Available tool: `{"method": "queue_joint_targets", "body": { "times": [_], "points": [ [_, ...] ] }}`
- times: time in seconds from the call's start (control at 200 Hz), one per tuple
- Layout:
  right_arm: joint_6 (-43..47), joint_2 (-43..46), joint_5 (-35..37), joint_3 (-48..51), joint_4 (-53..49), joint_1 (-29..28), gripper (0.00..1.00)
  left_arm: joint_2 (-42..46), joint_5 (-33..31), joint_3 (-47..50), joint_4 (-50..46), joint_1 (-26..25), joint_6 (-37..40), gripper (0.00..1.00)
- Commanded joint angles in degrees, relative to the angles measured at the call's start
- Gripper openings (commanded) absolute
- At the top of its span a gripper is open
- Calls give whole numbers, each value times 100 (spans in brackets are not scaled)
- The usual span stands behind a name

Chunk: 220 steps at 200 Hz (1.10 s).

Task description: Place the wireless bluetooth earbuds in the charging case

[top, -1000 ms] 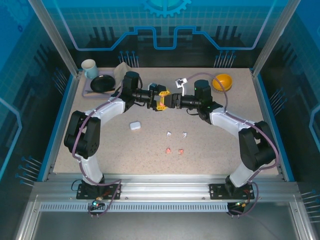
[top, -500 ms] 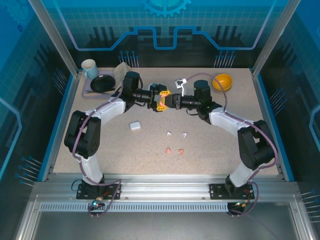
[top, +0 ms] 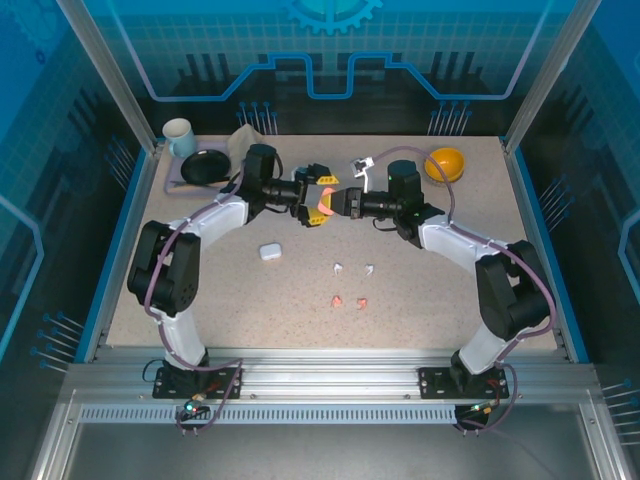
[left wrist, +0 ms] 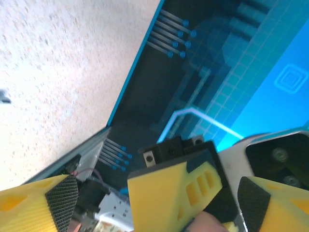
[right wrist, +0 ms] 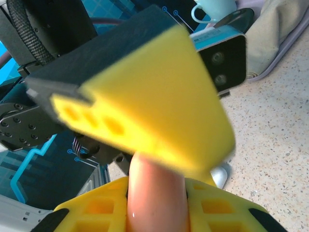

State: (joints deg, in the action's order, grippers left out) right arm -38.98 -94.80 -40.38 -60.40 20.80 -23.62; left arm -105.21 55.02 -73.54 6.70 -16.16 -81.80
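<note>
Nearest, loose on the worktop [top: 450,300]: two salmon-pink earbuds [top: 338,300] side by side, and just beyond them two white earbuds [top: 340,268], none seated in a case yet. Left of those, a white case [top: 268,252]. Farther back, lifted off the worktop, a pink case [top: 322,204], pinched from the right by the right pincer [top: 337,203], narrowed onto it; from the left, the left pincer [left wrist: 159,193] spread wide around the same spot, gripping nothing. Hence a one-sided hold on a smooth, rounded shell: liable to squirt or twist out if squeezed off-centre, then drop and bounce among the earbuds, scattering them. Also a risk of finger clashing with finger in so crowded a gap. Farthest, a mug [top: 179,135], a dark dish [top: 205,166] and an orange bowl [top: 445,162], well apart from all this.
</note>
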Motion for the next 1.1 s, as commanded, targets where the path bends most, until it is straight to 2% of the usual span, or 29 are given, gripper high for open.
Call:
{"method": "queue_joint_targets", "body": {
  "times": [0.0, 0.07, 0.145, 0.195, 0.31, 0.45, 0.56, 0.64, 0.745, 0.93, 0.99, 1.096],
  "points": [
    [-181, 385, 280, 109, -157, 0, 15, 567, -635, 279, -187, 447, 262, 91],
    [-458, 609, 745, 241, -275, -7, 13, 882, -938, 551, -63, 629, 186, 92],
    [-876, 902, 1541, 495, -278, -82, 13, 1194, -1356, 934, 188, 701, -133, 96],
    [-1066, 1078, 1989, 620, -253, -160, 13, 1362, -1622, 1201, 402, 678, -485, 99],
    [-1346, 1367, 2910, 940, 194, -395, 14, 1487, -1990, 1738, 1341, 501, -1603, 99],
    [-1447, 1221, 3195, 863, 453, -584, 14, 1304, -2153, 1849, 2125, 133, -2657, 99],
    [-1527, 1024, 3272, 776, 593, -644, 14, 1236, -2273, 1687, 2239, -88, -2803, 99],
    [-1736, 932, 3440, 749, 573, -662, 14, 1356, -2372, 1552, 1935, -156, -2510, 99],
    [-2157, 835, 3645, 601, 208, -646, 13, 1547, -2415, 1440, 1539, -168, -1459, 97],
    [-2852, 650, 3320, 139, -577, -529, 13, 1799, -2233, 1309, 396, -174, 1441, 83],
    [-3083, 639, 3199, 84, -793, -480, 14, 1809, -2077, 1514, 650, -177, 1795, 79],
    [-3492, 612, 2934, 28, -993, -366, 14, 1830, -1864, 1997, 1474, -208, 1957, 74]
  ]
}}
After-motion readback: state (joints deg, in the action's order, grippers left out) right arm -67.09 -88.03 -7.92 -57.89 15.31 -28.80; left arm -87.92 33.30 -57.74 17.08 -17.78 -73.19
